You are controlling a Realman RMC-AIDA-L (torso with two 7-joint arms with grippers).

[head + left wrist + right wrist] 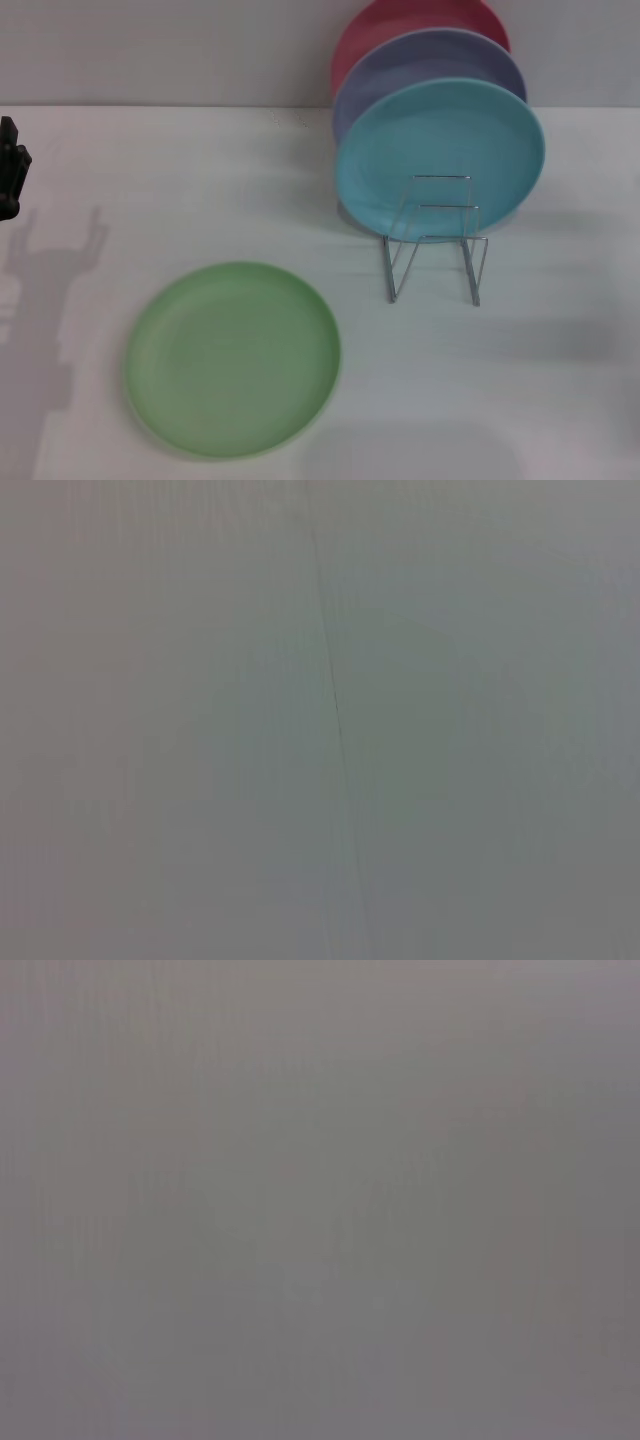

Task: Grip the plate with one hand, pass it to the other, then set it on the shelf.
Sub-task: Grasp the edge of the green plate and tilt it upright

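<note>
Green plate [232,358] matt, smooth, plastic-looking, blue plate [440,155] smooth with faint sheen, purple plate [430,62] and red plate [415,20] matt, shelf [435,245] thin bright metal wire, worktop [200,190] white, matt, smooth, left gripper [12,168] black, dull

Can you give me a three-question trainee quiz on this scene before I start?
1. True or false: the green plate lies flat on the table.
2. Which plate stands frontmost in the rack? A red, B blue, C purple.
3. Fill in: the left end effector shows at the view's ____ edge.

Key: 1 true; 2 B, the blue plate; 3 left.
</note>
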